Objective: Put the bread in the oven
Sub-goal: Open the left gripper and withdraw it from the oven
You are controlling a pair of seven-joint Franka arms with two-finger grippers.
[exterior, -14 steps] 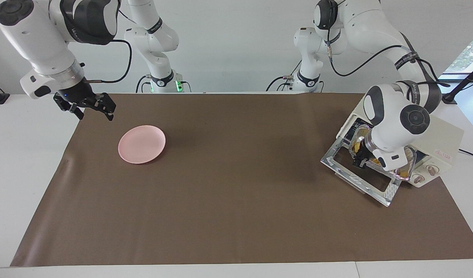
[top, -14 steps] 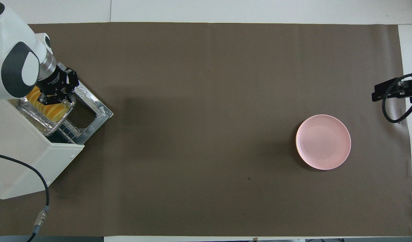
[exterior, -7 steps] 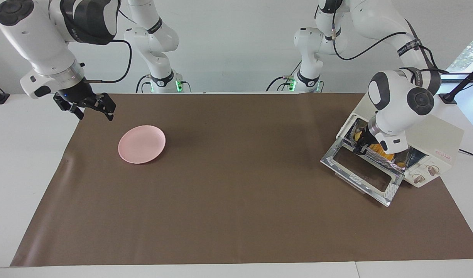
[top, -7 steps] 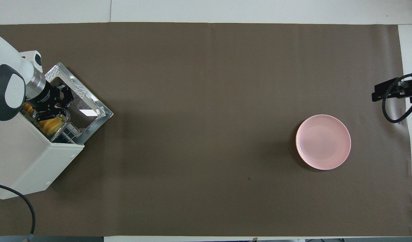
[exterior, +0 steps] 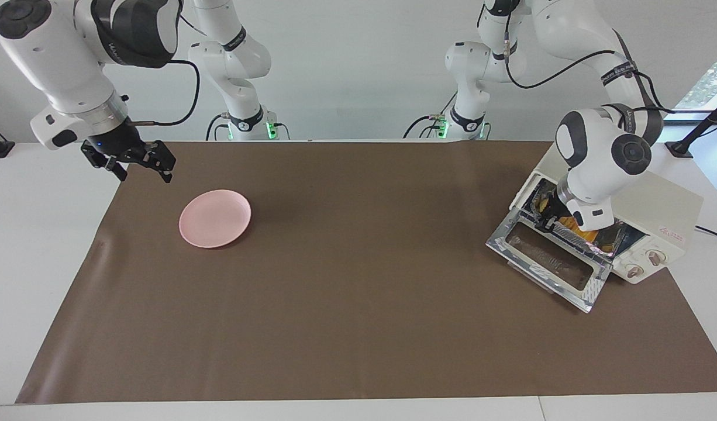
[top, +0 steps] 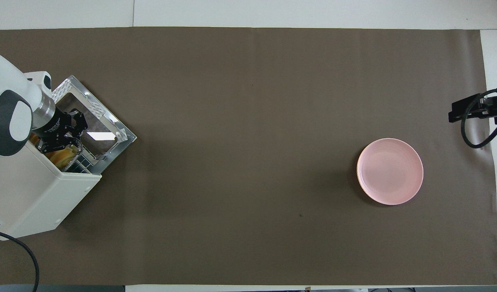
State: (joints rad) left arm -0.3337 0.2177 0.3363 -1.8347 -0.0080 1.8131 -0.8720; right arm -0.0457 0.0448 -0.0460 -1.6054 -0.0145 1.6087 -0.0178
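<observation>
I have the left arm bent down at its own end of the table, with the left hand (exterior: 548, 223) at the mouth of the oven (exterior: 651, 210), just above the hinge of the door (exterior: 548, 263), which is dropped flat onto the brown mat (exterior: 358, 280). I cannot tell whether its fingers are apart, together or gripping anything; the wrist blocks them from across the table, and from overhead they are a dark cluster against the foil. The right arm waits with the right hand (exterior: 137, 162) up over the mat's corner at its own end; its fingers are wide open.

The oven sits angled at the mat's edge, its door pointing toward the middle of the table. Between the door and the pink plate (exterior: 215, 218) the mat is bare, and the plate lies well apart from the oven, toward the right arm's end.

Inside the oven is a crinkled foil tray (exterior: 575, 238), its front lip at the opening. The bread (top: 61, 155) lies in that tray, only a yellow-orange strip of it showing under the oven's top edge.
</observation>
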